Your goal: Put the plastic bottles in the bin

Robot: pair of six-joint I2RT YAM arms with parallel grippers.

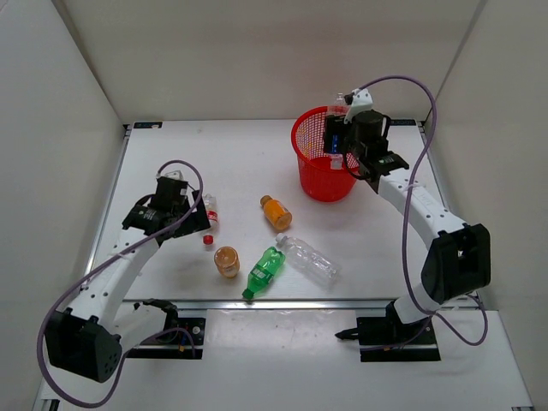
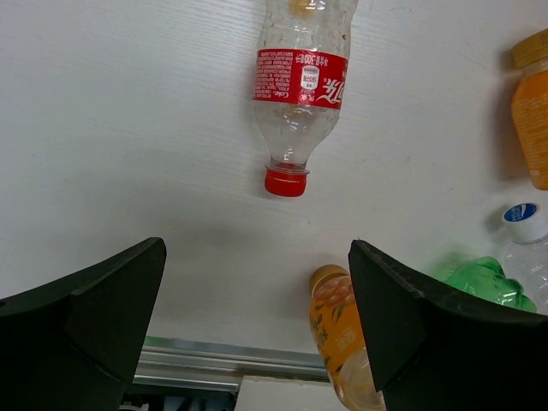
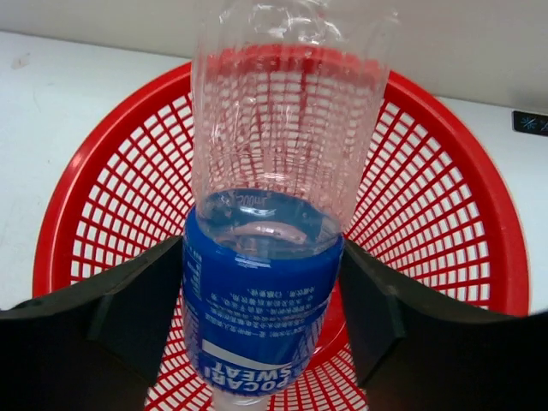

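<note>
My right gripper is opening around a clear bottle with a blue label, neck-down over the round red mesh bin; in the top view the gripper hangs over the bin's far right rim. My left gripper is open above the table, just short of the red cap of the red-label bottle. An orange-filled bottle stands upside down by its right finger. On the table are the red-label bottle, two orange bottles, a green bottle and a large clear bottle.
White walls enclose the table on three sides. A metal rail runs along the near edge by the arm bases. The loose bottles are clustered between the two arms, left of and nearer than the bin.
</note>
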